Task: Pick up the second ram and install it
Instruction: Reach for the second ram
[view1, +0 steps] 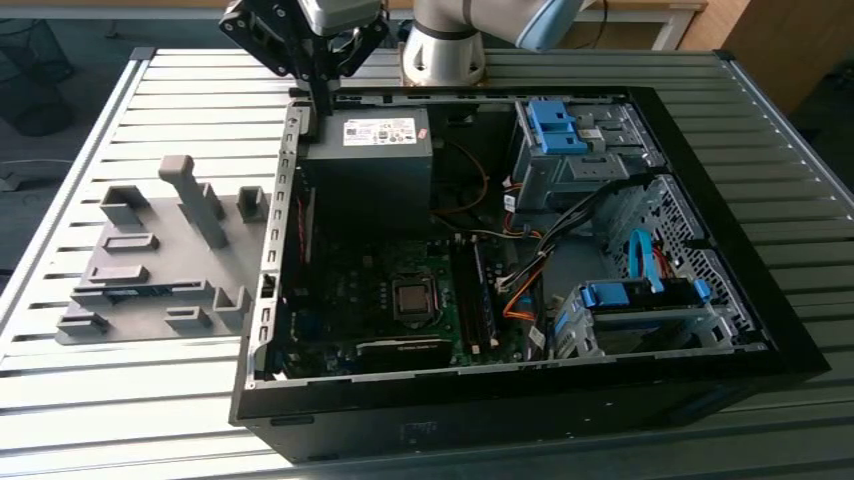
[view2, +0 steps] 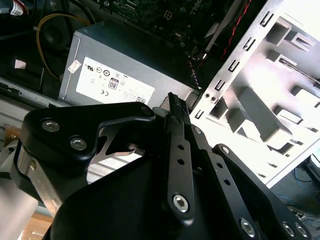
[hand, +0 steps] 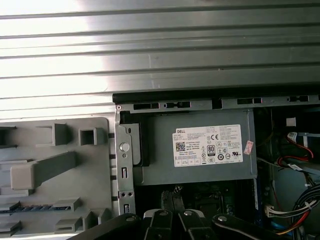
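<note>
1. Black near wall of the computer case (view1: 534, 415) is closest in the exterior view. The case lies on its side on the slatted worktop (view1: 134, 400) with the open side up, presumably so the motherboard (view1: 360, 270) faces the arm.
2. Same view: a grey fixture (view1: 174, 215) sits on the worktop just beside the case, on the exterior view's left. The second ram (view1: 140, 291) lies in a low slot at the fixture's near end. My guess is the slot keeps it at a known spot with its long edges free for a grasp.
3. A darker stick (view1: 477, 290) stands seated in the motherboard, near the case's middle.
4. The gripper (view1: 324, 104) hangs over the far-left corner of the case, above the power supply (view1: 367, 165) and well apart from the second ram. Its fingers point down, drawn together into one narrow bar with nothing between them.
5. Second wrist view: the fingers (view2: 176, 130) lie side by side with no gap that I can see, and they are empty. Beyond them are the power supply (view2: 115, 65), the case's slotted side wall (view2: 235, 65) and the fixture (view2: 270, 115).
6. First wrist view: the power supply (hand: 200, 150) lies below the arm, with the fixture (hand: 50, 165) alongside. The second ram (hand: 35, 207) sits in its slot, untouched. Judgement: pick not yet made.
</note>
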